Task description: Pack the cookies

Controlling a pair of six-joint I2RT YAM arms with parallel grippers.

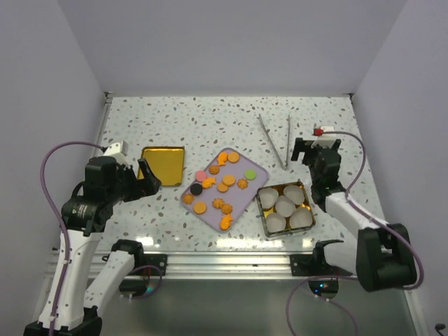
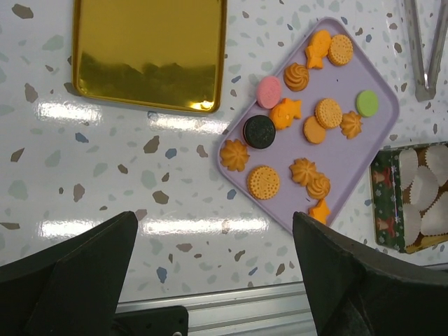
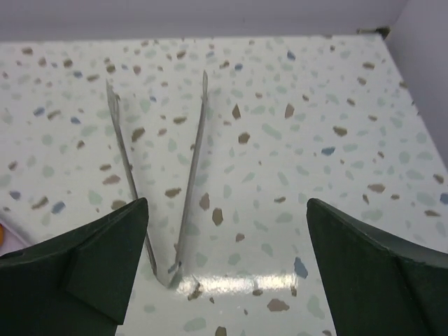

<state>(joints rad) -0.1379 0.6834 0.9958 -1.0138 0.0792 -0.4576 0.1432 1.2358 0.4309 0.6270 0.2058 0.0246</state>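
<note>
The table (image 1: 175,112) carries a tray (image 1: 243,198), taken as reference. The left gripper (image 2: 213,231) is poised left of it and the right gripper (image 3: 227,210) behind-right. Both sets of jaws are spread wide, with nothing gripped. A gold lid (image 1: 162,165) lies just left, a tin (image 2: 383,199) of paper cups (image 1: 285,205) just right, and tongs (image 3: 170,273) behind-right. All cookies (image 2: 314,130) are seen on the tray, none packed. Judged risks: thin tongs slipping from the jaws; crowded cookies being knocked off.

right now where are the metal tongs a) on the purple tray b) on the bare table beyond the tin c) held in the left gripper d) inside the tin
b: the tongs lie flat on the speckled table, apart from both the purple tray and the tin, and nothing grips them.
</note>
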